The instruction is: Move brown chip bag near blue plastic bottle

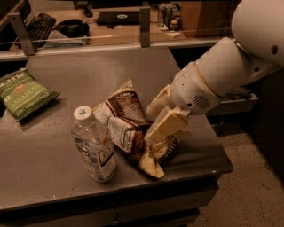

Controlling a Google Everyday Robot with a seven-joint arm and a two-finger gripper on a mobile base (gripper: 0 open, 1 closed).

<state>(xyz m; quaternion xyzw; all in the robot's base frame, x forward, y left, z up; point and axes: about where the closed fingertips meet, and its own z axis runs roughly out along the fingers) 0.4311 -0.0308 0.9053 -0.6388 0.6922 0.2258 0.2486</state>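
Nearest the front edge of the grey desk (40,168) we see the plastic bottle (94,148), upright and clear-walled, with a white cap. Just behind it and to its right lies the brown chip bag (124,124), tilted and crumpled. Its left panel touches or nearly touches the bottle; we cannot tell which. The gripper (156,128) sits at the bag's right-hand end, low over the desk. We read its cream jaws as opening over the crumpled foil, releasing the bag. The white arm (222,71) reaches in from the upper right. Farther back, at the desk's left edge, a green chip bag (24,92) lies flat, well apart from the others. Beyond the desk, a back counter (133,37) carries a keyboard (37,22) and cans (167,11).
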